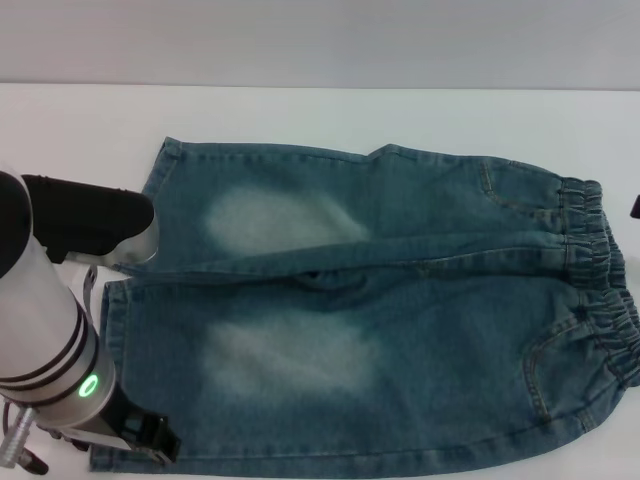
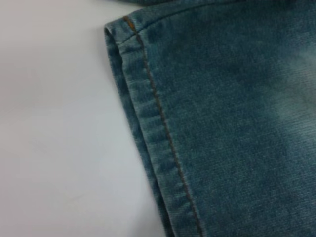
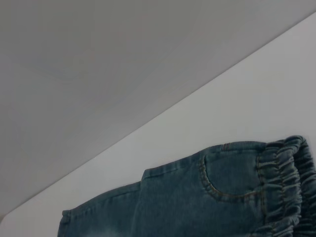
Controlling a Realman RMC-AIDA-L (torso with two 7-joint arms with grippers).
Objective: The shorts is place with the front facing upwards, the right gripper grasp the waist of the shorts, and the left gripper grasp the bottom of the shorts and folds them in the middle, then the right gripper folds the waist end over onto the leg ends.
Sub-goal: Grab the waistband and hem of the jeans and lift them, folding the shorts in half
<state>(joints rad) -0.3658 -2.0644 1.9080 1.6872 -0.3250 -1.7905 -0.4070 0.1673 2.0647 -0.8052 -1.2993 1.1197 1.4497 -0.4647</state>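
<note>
Flat on the white table (image 1: 300, 110), the shorts (image 1: 400, 330) lie front up, spread sideways across the head view: gathered waist (image 1: 600, 280) at 3 o'clock, leg ends (image 1: 155, 185) at 9 o'clock. Pale faded patches sit on both thighs, and a stitched pocket curves just inside the waist.

Left gripper (image 1: 150, 438) sits at about 8 o'clock, low over the near leg's hem corner at the denim's edge. Its fingers are spread; I cannot tell whether they touch the cloth. Its silver-white arm with the green ring rises just beside it at the table's left edge. The left wrist view shows the hem (image 2: 153, 138) close up, with brown stitching, lying flat on the table.

Right gripper (image 1: 636, 207) is only a dark sliver at 3 o'clock, beside the waist; its state cannot be told. Its wrist view shows the far waist corner (image 3: 284, 182) and a pocket (image 3: 229, 175).
</note>
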